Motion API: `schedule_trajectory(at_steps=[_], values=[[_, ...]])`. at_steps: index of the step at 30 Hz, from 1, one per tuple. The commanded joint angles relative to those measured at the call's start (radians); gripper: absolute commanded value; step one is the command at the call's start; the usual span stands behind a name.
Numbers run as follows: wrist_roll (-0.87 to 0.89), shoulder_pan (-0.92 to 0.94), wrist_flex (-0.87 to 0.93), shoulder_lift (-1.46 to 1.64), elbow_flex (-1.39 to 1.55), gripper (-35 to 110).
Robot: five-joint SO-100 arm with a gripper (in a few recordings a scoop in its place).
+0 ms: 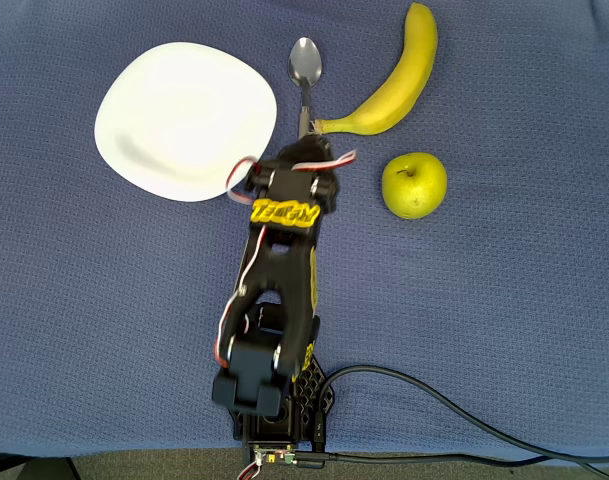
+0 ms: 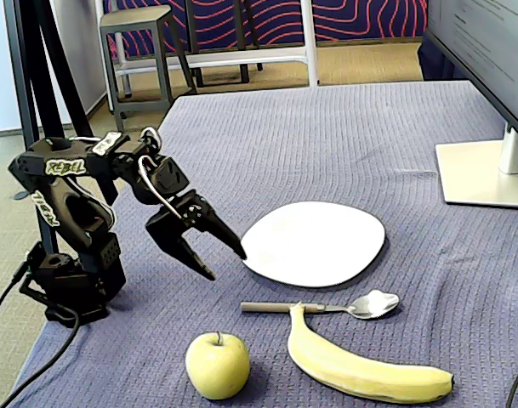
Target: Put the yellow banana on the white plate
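The black arm (image 2: pixel 80 212) stood on a table covered with a blue-grey woven cloth (image 2: pixel 344 144), its base at the near left in the fixed view. The gripper (image 2: pixel 227 263) hung above the cloth with its jaws spread apart and nothing held between them; the fingertips pointed down toward the edge of the white plate (image 2: pixel 314 242) without touching it, as far as the fixed view allowed judgement. In the overhead view the arm's wrist (image 1: pixel 289 195) covered the gripper, so its opening could not be read there. The white plate (image 1: pixel 184 118) lay bare at upper left of that view. The yellow banana (image 1: pixel 394 85) lay on the cloth, well apart from the plate, with its stem end pointing toward the arm; in the fixed view the yellow banana (image 2: pixel 361 365) lay at the front right. A metal spoon (image 2: pixel 344 306) rested between plate and banana, its handle crossing just beside the banana's stem. A yellow-green apple (image 2: pixel 217 365) stood upright near the banana. A monitor foot (image 2: pixel 480 174) stood at the right edge.
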Motion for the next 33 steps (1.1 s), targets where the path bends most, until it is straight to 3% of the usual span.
schedule_trajectory(at_steps=[1, 16, 33], values=[[0.044, 0.038, -0.028, -0.152, -0.195, 23], [-0.020, 0.155, 0.005, -0.621, -0.707, 25], [-0.581, 0.236, 0.192, -0.885, -1.022, 33]])
